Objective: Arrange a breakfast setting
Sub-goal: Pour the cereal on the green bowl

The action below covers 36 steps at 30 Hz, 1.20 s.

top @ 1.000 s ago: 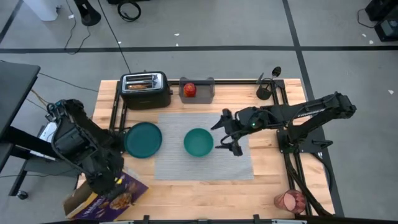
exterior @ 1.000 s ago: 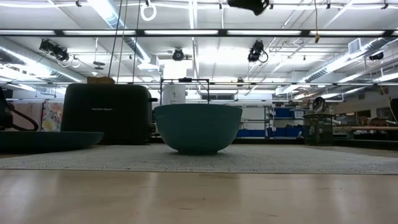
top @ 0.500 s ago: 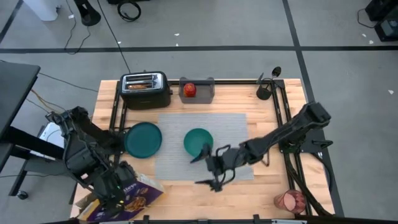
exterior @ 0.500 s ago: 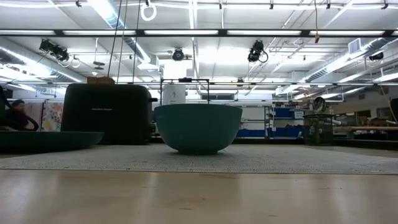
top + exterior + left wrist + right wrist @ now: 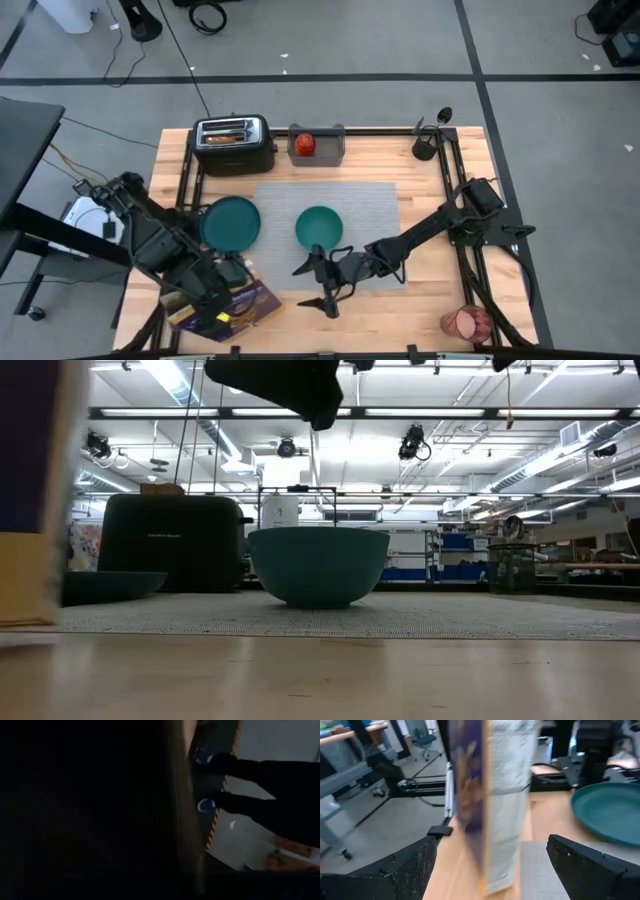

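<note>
High view, wooden table [image 5: 440, 270], grey floor [image 5: 330, 90]

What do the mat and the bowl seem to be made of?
The mat looks like woven fabric or vinyl: grey, matte, finely ribbed. The bowl looks like glazed ceramic or hard plastic: smooth teal with a soft sheen; the pictures do not settle which.

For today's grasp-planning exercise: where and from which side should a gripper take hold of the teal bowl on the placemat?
Grip the teal bowl by its thin upright rim, coming from above, one finger inside and one outside. It stands upright and open-topped, with steep rounded sides too wide to span easily.
</note>
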### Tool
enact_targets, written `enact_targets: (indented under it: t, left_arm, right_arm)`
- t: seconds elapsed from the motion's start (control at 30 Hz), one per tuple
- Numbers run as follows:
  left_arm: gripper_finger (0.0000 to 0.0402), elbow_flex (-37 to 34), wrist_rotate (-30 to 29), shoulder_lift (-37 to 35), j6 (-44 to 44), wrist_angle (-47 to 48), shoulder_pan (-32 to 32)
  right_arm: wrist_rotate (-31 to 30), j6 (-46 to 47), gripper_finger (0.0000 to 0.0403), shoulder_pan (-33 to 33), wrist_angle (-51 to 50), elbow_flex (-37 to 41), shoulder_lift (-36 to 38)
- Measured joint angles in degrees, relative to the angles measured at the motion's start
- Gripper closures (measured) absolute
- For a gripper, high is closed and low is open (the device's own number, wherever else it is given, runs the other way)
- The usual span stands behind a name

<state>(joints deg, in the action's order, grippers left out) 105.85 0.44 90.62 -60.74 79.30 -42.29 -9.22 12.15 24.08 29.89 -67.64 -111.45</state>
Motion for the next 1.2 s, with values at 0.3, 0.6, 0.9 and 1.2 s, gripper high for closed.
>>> enact_targets:
  t: [0.3,0.6,0.9,1.2]
  left_arm:
    - [0.0401,0.01,-3.29,2.08,5.09,-6.66,2.73]
    - [0.0401,0.17,-4.45,3.43,6.36,-9.56,1.52]
    - [0.0399,0.04,-4.71,3.55,10.39,-11.75,1.78]
    - [0.0397,0.01,-5.17,3.57,12.95,-11.86,4.30]
  right_arm:
    - [1.39,3.06,0.0029,-0.29,-8.62,0.00,0.45]
    - [-1.64,-1.76,0.0031,2.48,-11.33,0.00,0.49]
    - [0.89,-4.18,0.0031,1.86,-2.37,0.00,-4.73]
    - [10.85,0.56,0.0031,-0.41,5.70,-0.02,-9.44]
